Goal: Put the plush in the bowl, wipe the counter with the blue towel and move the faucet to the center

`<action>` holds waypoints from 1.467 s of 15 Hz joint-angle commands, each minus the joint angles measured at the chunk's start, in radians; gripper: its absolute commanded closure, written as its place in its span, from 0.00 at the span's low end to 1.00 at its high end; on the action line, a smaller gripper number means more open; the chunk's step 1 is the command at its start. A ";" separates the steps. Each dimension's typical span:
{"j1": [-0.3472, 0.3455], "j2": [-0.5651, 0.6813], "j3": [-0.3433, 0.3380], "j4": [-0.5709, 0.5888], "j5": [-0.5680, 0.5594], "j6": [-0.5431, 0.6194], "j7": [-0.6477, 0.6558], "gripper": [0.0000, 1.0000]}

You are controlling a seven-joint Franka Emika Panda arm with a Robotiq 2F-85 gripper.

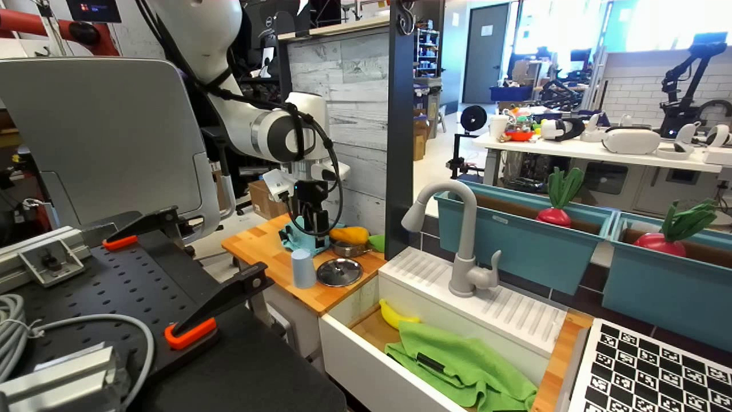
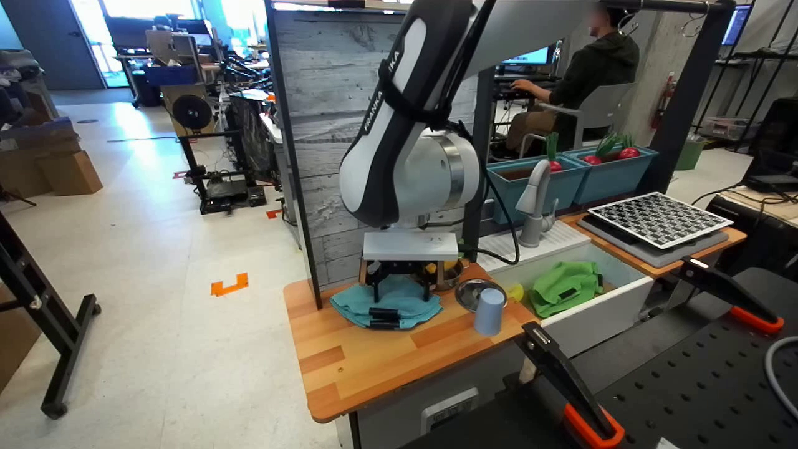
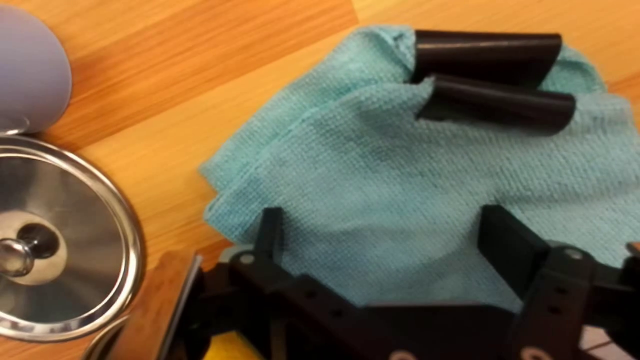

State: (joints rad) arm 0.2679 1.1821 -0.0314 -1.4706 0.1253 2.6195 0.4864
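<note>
The blue towel (image 2: 396,305) lies bunched on the wooden counter (image 2: 349,368), with black strips at its edge. It also shows in the wrist view (image 3: 375,165). My gripper (image 2: 401,295) points down at the towel with its fingers wide apart. In the wrist view the fingertips (image 3: 382,215) are at the cloth, with towel between them but not pinched. A yellow-orange plush (image 1: 350,234) rests in a small metal bowl (image 1: 347,250) beside the towel, with a green part sticking out. The grey faucet (image 1: 468,229) stands behind the sink, its spout turned toward the counter side.
A blue cup (image 1: 303,269) and a metal lid (image 1: 339,273) stand near the towel. The sink (image 1: 366,360) holds a yellow banana (image 1: 396,315) and a green towel (image 1: 463,360). A grey wood-plank wall (image 2: 330,187) rises behind the counter. Teal planters (image 1: 514,234) hang behind the faucet.
</note>
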 commanded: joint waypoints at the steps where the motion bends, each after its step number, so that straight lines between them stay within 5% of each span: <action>1: 0.003 0.017 0.002 0.029 0.012 -0.017 0.004 0.00; 14: 0.021 -0.287 -0.009 -0.364 0.012 0.101 -0.009 0.00; 22: -0.117 -0.501 0.031 -0.548 0.086 0.102 -0.071 0.00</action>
State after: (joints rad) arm 0.2290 0.7655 -0.0325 -1.9340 0.1613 2.7079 0.4670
